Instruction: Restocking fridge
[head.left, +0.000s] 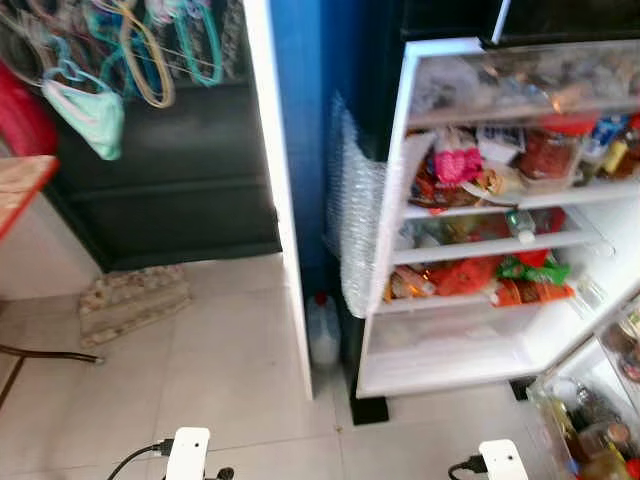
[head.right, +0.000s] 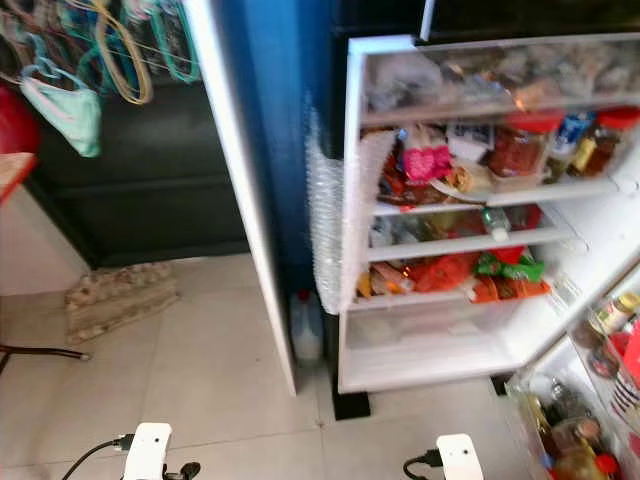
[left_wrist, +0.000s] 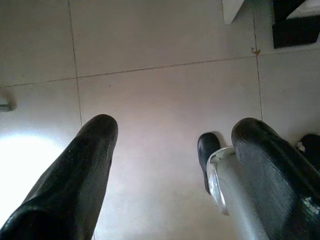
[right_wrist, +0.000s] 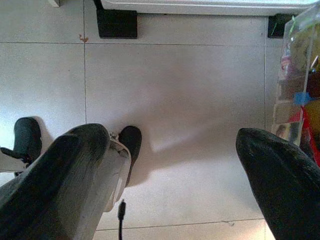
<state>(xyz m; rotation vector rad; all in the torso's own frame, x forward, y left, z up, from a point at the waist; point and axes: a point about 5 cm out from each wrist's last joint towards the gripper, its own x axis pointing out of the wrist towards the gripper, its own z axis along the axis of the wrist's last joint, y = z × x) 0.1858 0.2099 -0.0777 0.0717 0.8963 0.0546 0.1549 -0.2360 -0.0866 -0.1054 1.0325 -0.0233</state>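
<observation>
Fridge (head.left: 400, 250), boxy, white, glossy shelves

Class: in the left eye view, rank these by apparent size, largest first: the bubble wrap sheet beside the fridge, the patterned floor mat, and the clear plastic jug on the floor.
1. Bubble wrap sheet
2. Patterned floor mat, fairly close in size
3. Clear plastic jug, plainly smallest

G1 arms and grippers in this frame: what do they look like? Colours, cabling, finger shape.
The head views show a white, rounded housing on each wrist, left and right, each with a black cable plugged into its side. The left gripper and right gripper each have two long black fingers that are thick, round-tipped and finely textured. No markings are legible.
</observation>
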